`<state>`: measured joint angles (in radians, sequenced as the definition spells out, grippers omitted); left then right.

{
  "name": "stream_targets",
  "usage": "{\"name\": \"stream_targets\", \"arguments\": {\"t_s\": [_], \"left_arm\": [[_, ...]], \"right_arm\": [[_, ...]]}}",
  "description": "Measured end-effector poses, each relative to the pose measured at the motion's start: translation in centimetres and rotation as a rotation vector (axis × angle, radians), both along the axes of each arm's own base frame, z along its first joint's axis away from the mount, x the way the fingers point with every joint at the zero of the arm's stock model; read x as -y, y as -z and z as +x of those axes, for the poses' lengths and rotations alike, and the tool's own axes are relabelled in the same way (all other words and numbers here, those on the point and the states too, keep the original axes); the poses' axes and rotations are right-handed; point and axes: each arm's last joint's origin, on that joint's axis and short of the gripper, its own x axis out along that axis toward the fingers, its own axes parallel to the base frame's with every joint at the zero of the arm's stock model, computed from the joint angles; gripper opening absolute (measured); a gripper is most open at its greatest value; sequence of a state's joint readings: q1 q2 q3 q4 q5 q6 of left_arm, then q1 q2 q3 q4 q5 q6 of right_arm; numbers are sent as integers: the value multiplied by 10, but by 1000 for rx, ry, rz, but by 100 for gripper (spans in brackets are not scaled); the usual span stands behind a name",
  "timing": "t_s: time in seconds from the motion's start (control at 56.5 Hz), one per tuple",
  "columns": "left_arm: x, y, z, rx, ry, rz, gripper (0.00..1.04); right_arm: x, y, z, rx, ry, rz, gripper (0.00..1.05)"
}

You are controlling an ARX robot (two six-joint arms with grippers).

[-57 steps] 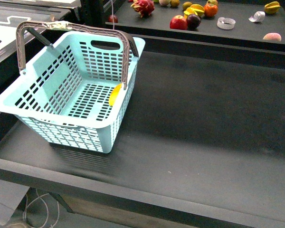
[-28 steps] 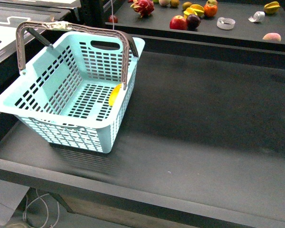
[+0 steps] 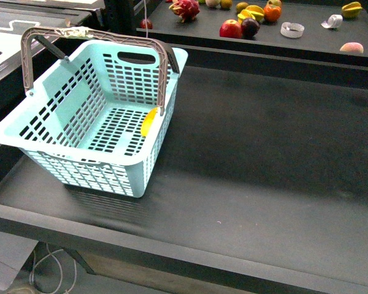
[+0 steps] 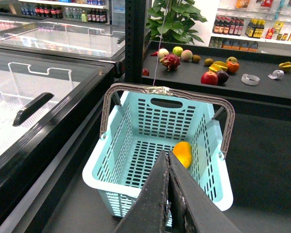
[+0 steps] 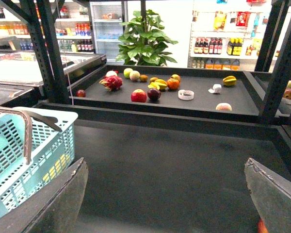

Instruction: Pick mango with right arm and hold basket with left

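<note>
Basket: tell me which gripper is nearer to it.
Left. The left gripper, fingers closed together, hangs right over the basket near rim. The right gripper, jaws wide open, sits off to the basket's side over bare shelf.

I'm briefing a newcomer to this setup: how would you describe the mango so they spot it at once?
Find the light turquoise basket at the left of the dark table. Look inside it, on the slotted floor against the side wall nearest the open table, under one grey-brown handle. The mango is the smooth yellow-orange oval there, the only thing in the basket.

Basket [image 3: 80,162] (turquoise) on black table [image 3: 264,159]
</note>
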<state>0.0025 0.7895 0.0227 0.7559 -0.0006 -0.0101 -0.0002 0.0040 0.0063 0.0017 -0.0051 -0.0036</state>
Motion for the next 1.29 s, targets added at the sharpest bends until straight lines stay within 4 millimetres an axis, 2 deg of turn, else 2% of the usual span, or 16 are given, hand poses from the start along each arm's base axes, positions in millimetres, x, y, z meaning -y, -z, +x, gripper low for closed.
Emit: {"name": "stream_targets", "arguments": {"t_s": [0.531, 1.026, 1.15, 1.291], "left_arm": [[0, -10, -27, 34, 0, 2, 2], [0, -10, -41, 35, 0, 2, 2], [0, -7, -52, 26, 1, 3, 2], [0, -7, -52, 29, 1, 3, 2]], "right_arm": [[0, 0, 0, 0, 0, 0, 96], [0, 0, 0, 0, 0, 0, 96], [0, 0, 0, 0, 0, 0, 96], [0, 0, 0, 0, 0, 0, 96]]}}
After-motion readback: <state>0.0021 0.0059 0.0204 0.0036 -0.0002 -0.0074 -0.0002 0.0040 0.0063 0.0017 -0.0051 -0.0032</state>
